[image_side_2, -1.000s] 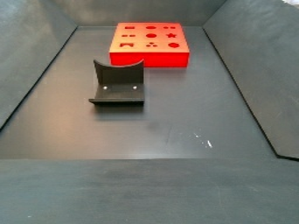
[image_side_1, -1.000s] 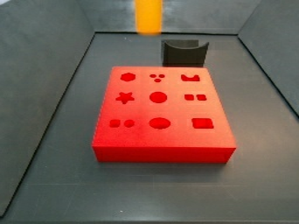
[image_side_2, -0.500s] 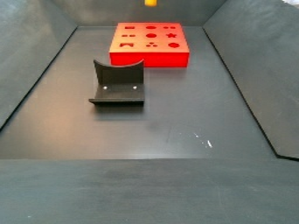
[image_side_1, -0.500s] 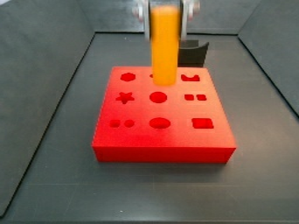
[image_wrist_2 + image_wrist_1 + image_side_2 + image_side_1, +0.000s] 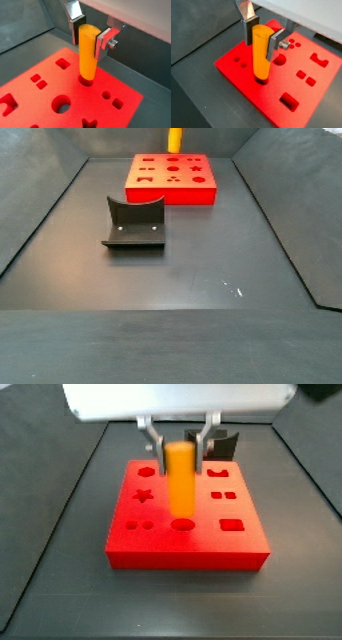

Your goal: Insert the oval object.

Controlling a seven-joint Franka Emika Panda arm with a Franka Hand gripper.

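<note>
The oval object point(image 5: 179, 479) is a smooth orange-yellow peg, held upright. My gripper point(image 5: 179, 444) is shut on its upper end, over the red block point(image 5: 187, 552). In both wrist views the silver fingers point(image 5: 250, 27) point(image 5: 79, 29) clamp the peg point(image 5: 260, 52) point(image 5: 87, 55) from both sides. Its lower end is near a rounded hole in the block point(image 5: 241, 67) point(image 5: 40, 95) but still in the air above it. In a side view only the peg's lower part point(image 5: 174, 138) shows, above the block point(image 5: 171, 194); the gripper is out of frame there.
The block's top has several shaped holes: star, circles, squares, a rectangle point(image 5: 231, 525). A dark grey curved holder point(image 5: 135, 223) stands on the floor away from the block, and shows behind the gripper point(image 5: 225, 444). Grey walls enclose the floor.
My gripper has come down into view with the peg. The peg's lower end has come down nearer to a hole but is still above the block.
</note>
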